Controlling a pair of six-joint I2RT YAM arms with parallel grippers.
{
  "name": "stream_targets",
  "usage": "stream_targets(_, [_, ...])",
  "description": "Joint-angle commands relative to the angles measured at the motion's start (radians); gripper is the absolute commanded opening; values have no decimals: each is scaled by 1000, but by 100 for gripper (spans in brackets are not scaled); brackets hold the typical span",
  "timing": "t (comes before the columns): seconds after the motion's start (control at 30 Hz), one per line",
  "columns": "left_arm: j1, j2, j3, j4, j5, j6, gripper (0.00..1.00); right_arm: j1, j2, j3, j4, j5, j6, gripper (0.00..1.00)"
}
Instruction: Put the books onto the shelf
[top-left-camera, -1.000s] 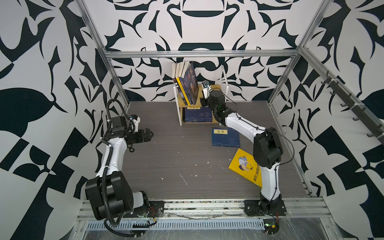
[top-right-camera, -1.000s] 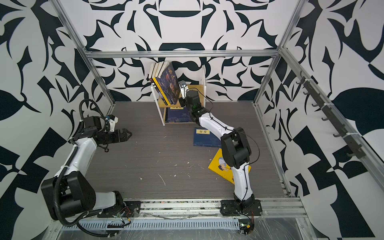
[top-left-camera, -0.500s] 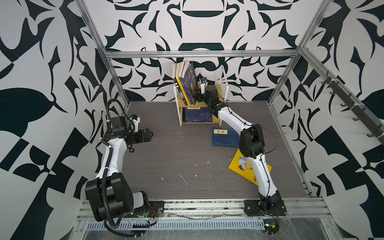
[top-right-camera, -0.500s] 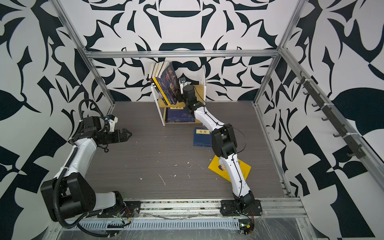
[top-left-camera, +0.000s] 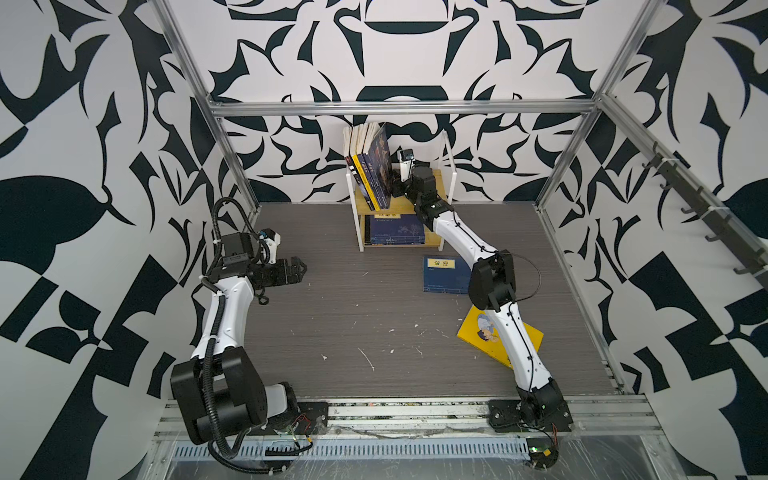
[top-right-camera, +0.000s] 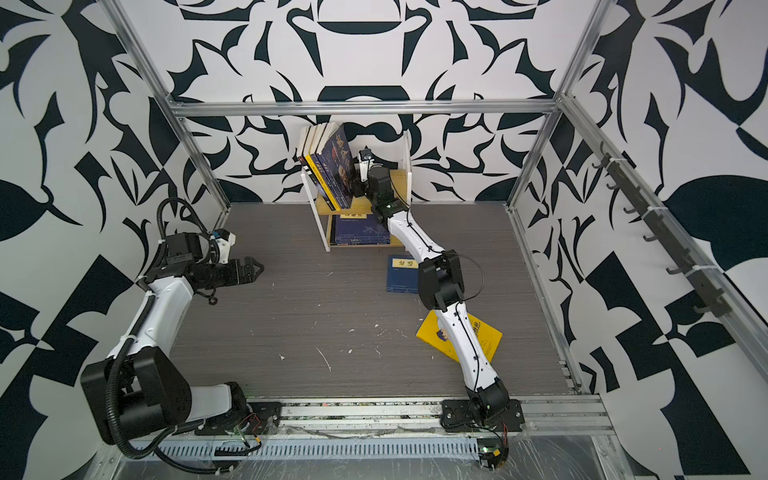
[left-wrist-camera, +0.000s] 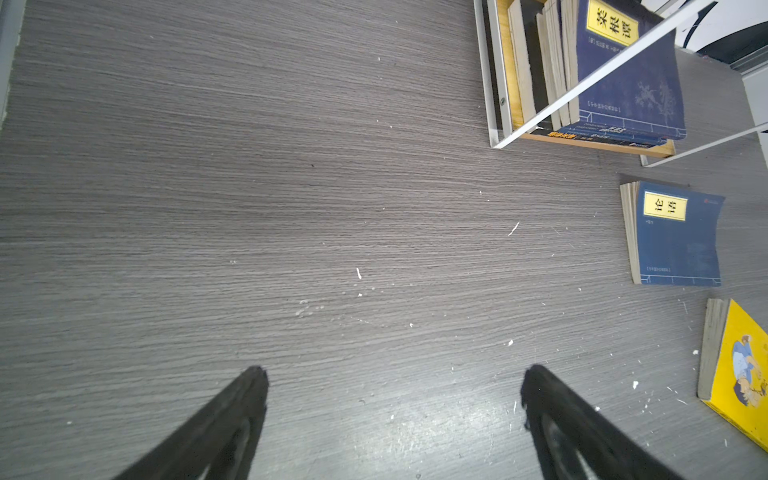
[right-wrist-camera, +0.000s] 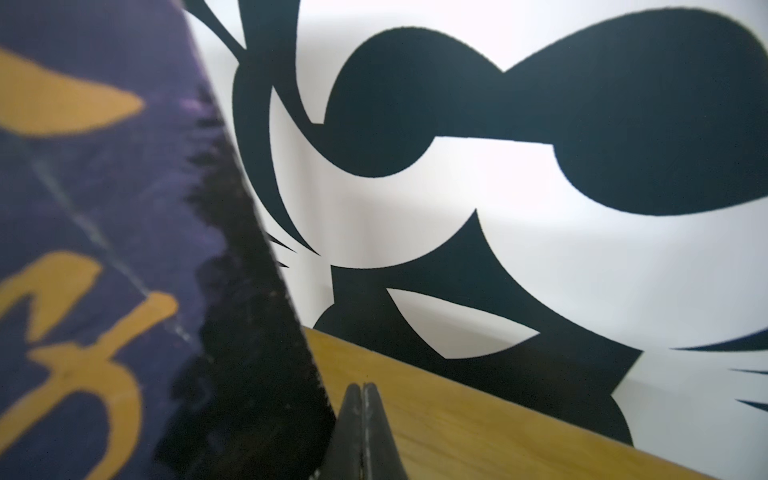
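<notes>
Careful: the leaning books stand just beside your right gripper on the top board of the shelf. A bump or a quick pull away could knock them over. Those jaws are pressed together and hold nothing. Your left gripper has its jaws wide apart and empty, well apart from the blue book and the yellow book on the floor.

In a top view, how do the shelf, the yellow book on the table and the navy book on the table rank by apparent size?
1. shelf
2. yellow book, though it is nearer the camera and partly behind the right arm
3. navy book
</notes>
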Motion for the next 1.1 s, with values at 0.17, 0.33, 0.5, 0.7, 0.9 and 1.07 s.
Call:
stream_targets(0.17, [-2, -26, -2, -27, 19, 11, 99, -7, 1, 35, 14, -216, -69, 0])
stream_targets(0.33, [-2, -29, -3, -26, 15, 12, 100, -20, -7, 24, 36, -305, -75, 0])
stream_targets(0.5, [-2, -32, -7, -26, 11, 13, 99, -23, -20, 24, 30, -269, -80, 0])
stream_targets(0.7, [-2, -32, -8, -28, 12, 13, 99, -23, -70, 50, 3, -126, -81, 0])
stream_targets(0.9, [-3, -34, -8, -28, 16, 13, 99, -23, -188, -8, 66, -30, -62, 0])
stream_targets(1.07, [-2, -32, -4, -28, 26, 6, 100, -23, -331, -107, 72, 36, -51, 0])
